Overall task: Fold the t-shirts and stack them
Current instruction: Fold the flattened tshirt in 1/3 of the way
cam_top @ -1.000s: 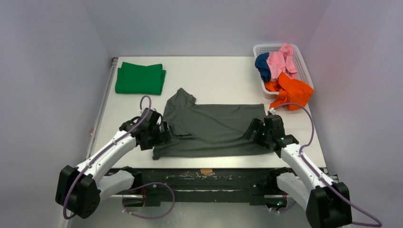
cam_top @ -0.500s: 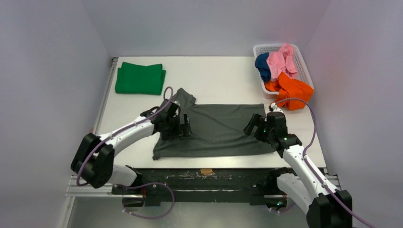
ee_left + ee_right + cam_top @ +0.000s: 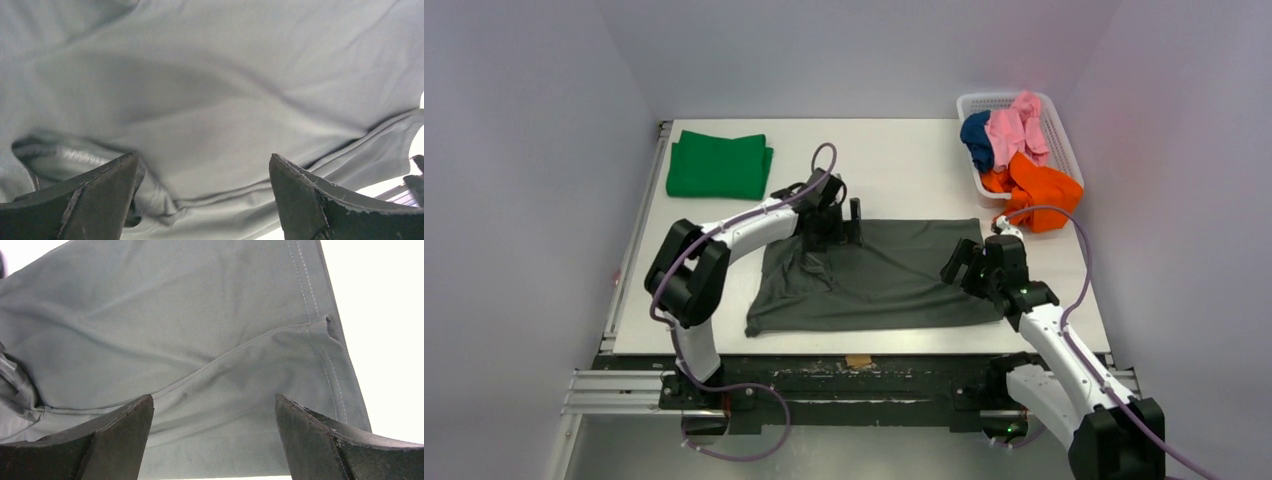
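The left fingers (image 3: 75, 205) were cut off by their wrist view's bottom edge, and the dark grey t-shirt (image 3: 210, 100) ahead of them ran past the top and left edges. The right fingers (image 3: 100, 445) were cropped likewise. From above, neither pair's contact with the cloth could be told. Far beyond the right fingers, the pink t-shirt (image 3: 1009, 128) half buried the navy t-shirt (image 3: 974, 135).

Dark grey t-shirt (image 3: 874, 275) — green t-shirt (image 3: 718, 165) — plain

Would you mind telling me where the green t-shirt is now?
In the top view, the green t-shirt lies folded at the far left corner of the table, apart from the dark grey t-shirt spread at its middle.
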`<state>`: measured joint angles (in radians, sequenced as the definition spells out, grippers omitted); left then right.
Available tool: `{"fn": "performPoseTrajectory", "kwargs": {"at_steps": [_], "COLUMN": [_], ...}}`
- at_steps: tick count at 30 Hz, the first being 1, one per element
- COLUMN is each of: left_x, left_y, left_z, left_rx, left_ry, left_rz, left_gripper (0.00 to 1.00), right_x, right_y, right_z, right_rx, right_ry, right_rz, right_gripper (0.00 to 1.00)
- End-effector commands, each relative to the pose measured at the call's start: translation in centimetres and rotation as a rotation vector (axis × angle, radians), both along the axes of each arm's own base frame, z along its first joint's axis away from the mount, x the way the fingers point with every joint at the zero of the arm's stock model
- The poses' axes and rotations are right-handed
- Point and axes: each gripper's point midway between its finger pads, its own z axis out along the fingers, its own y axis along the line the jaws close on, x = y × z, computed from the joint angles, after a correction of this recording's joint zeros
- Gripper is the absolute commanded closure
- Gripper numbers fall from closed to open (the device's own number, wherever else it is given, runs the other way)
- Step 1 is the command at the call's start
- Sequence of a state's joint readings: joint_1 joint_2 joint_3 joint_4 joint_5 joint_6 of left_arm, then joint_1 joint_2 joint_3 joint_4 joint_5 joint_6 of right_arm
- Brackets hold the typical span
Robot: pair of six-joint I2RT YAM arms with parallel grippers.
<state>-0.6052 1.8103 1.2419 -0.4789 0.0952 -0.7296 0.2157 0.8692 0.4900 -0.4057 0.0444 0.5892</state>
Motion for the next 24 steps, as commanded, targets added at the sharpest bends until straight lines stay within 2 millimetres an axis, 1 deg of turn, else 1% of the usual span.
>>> {"fn": "performPoseTrajectory", "kwargs": {"at_steps": [1,2,4,6,7,8,11,14,16,18,19,22,24], "left_x": [4.7,5.1,5.3,4.9,4.4,4.0,1.3,-1.7,-3.2,-4.1,-4.3,-4.1,-3.1], "left_y": [-2.4,-2.7,-2.1,-1.1,-0.6,0.4,2.6,4.5,5.1,5.2,5.1,2.7,1.2], "left_z": [3.5,3.8,4.4,5.0,5.8,5.9,5.8,4.3,3.6,2.8,2.2,1.5,1.2], "left_rx": [-0.031,-0.030,0.006,0.037,0.038,0.059,0.073,0.063,0.045,0.029,0.029,-0.053,-0.082], "left_ry": [-0.162,-0.177,-0.184,-0.205,-0.221,-0.230,-0.213,-0.182,-0.169,-0.153,-0.142,-0.090,-0.079], "left_rz": [-0.064,-0.073,-0.077,-0.070,-0.069,-0.052,-0.015,0.025,0.028,0.018,0.020,-0.034,-0.052], "left_gripper": [0.00,0.00,0.00,0.00,0.00,0.00,0.00,0.00,0.00,0.00,0.00,0.00,0.00], "right_x": [1.2,1.1,1.0,0.9,0.9,0.9,0.9,0.9,1.0,1.1,1.1,1.4,1.5], "right_y": [-0.8,-1.0,-1.1,-1.0,-0.9,-0.7,-0.4,-0.4,-0.5,-0.5,-0.5,-0.5,-0.4], "right_z": [2.7,2.8,2.9,3.1,3.1,3.1,2.8,2.5,2.4,2.2,2.1,1.9,1.9], "right_rx": [-0.028,-0.033,-0.035,-0.030,-0.025,-0.019,-0.008,-0.014,-0.017,-0.017,-0.017,-0.017,-0.016], "right_ry": [-0.084,-0.087,-0.090,-0.095,-0.098,-0.100,-0.095,-0.084,-0.081,-0.081,-0.080,-0.075,-0.069], "right_rz": [-0.040,-0.046,-0.050,-0.045,-0.041,-0.034,-0.020,-0.012,-0.018,-0.020,-0.021,-0.029,-0.026], "right_gripper": [0.10,0.10,0.10,0.10,0.10,0.10,0.10,0.10,0.10,0.10,0.10,0.10,0.10]}}
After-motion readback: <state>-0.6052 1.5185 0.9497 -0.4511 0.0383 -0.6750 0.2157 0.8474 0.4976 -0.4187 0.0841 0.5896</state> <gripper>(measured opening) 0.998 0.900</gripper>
